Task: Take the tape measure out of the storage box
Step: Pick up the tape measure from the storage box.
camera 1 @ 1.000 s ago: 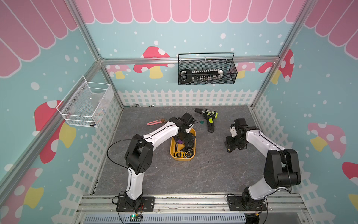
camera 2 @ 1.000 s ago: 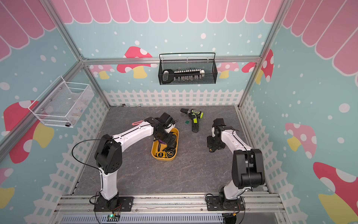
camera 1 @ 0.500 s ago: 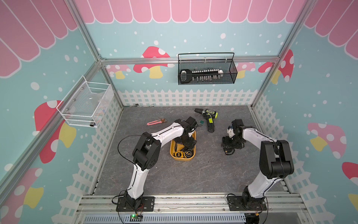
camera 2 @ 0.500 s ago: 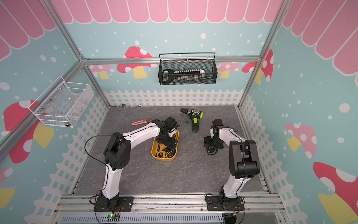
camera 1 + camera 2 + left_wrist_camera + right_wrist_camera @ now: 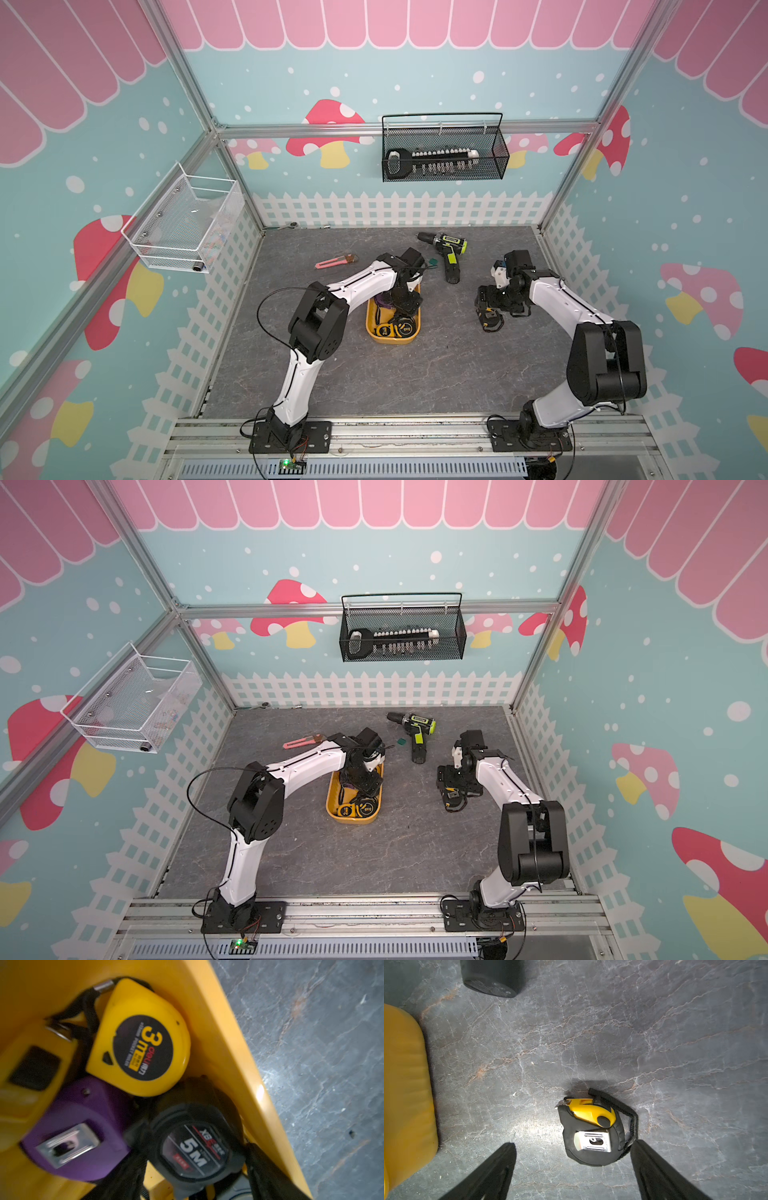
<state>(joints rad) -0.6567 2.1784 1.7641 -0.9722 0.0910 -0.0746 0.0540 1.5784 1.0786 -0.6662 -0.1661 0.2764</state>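
We see a yellow-orange storage box on a dark grey table veined in white with rusty streaks. Inside it, the yellow tape measure carries a round black label with a yellow "3m". The purple tape measure shows a silver clip, and the black tape measure bears a white "5M" and red marks. Lower middle of the right wrist frame, a black-and-yellow tape measure has a silver clip. In a top view the drill is black and lime green, and the walls are teal with white dots, red mushrooms and pink scallops.

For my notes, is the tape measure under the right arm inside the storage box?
Out: the tape measure lies on the floor, box apart.
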